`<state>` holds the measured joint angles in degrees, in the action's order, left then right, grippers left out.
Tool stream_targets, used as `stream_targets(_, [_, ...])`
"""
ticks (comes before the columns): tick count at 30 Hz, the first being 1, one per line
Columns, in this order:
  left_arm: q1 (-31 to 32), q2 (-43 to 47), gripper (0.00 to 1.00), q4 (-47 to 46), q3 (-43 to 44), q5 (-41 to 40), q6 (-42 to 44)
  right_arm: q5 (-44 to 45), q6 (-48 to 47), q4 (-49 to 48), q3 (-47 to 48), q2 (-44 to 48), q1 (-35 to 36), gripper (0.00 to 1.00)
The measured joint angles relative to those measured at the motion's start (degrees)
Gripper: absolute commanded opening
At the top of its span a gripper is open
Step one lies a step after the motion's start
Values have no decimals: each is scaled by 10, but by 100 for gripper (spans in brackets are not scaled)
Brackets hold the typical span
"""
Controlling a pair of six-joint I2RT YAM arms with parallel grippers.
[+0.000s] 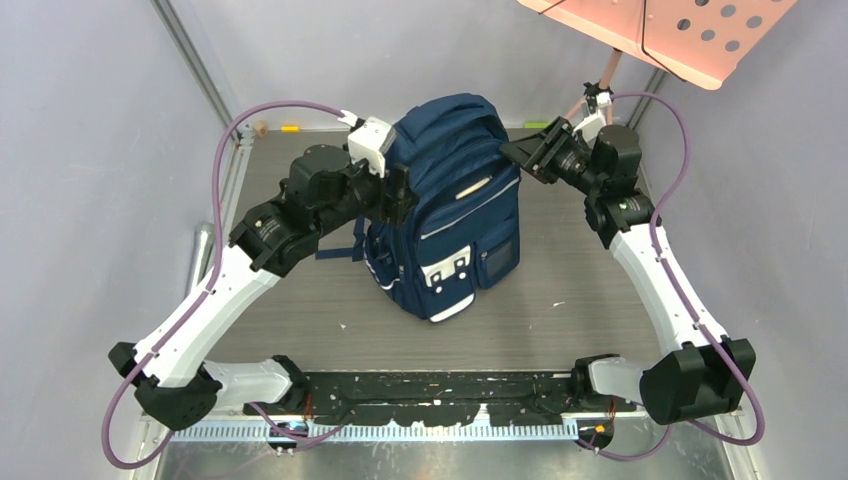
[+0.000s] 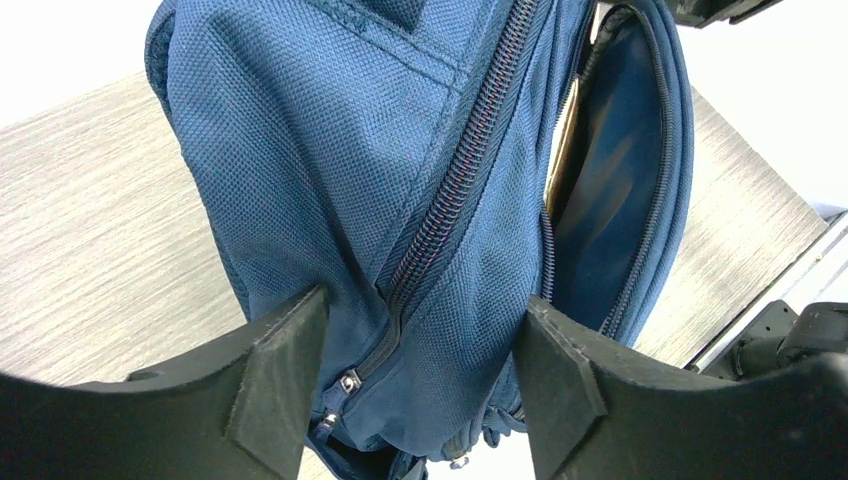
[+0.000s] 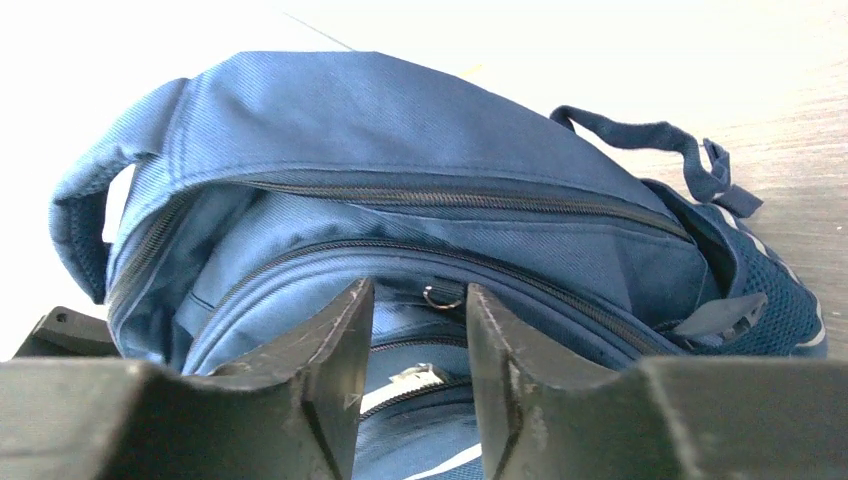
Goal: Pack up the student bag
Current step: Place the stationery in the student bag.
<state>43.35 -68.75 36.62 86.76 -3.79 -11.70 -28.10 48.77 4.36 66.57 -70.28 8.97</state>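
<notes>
The student bag (image 1: 450, 200), navy with pale stripes and white patches, stands upright in the middle of the table. My left gripper (image 1: 400, 195) is at its left side. In the left wrist view the bag's side fabric (image 2: 350, 150) and a closed zip fill the gap of the left gripper (image 2: 425, 300), touching both fingers. Beside it a compartment (image 2: 610, 180) gapes open, with a thin tan edge inside. My right gripper (image 1: 515, 152) is at the bag's upper right. In the right wrist view the right gripper (image 3: 420, 290) stands partly apart at a zip ridge of the bag (image 3: 400, 130), with a small metal ring (image 3: 443, 297) between its tips.
A pink perforated stand (image 1: 680, 30) overhangs the back right corner. A small yellow item (image 1: 290, 128) lies at the table's far left edge. The grey table (image 1: 560, 300) is walled on three sides, and a black rail (image 1: 440, 385) runs along the near edge.
</notes>
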Motion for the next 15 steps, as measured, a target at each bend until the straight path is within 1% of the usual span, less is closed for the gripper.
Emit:
stream_targets(1, [0,1,61,-1,-2,1,-1,3,-4,0,3,0,0,36])
stream_targets(2, [0,2,58,-3,-4,4,-1,6,-9,0,7,0,1,30])
stream_targets(3, [0,3,55,-4,-5,5,-1,11,-13,2,11,0,2,28])
stream_targets(5, [0,6,50,-4,-8,7,-2,19,-24,7,18,0,2,17])
stream_targets(7, [0,7,45,-4,-9,11,-2,25,-34,12,24,-2,2,11])
stream_targets(12, [0,8,40,-6,-11,16,-1,26,-49,12,40,-6,3,6])
stream_targets(15, [0,8,39,-7,-12,16,-1,26,-59,13,42,-6,3,1])
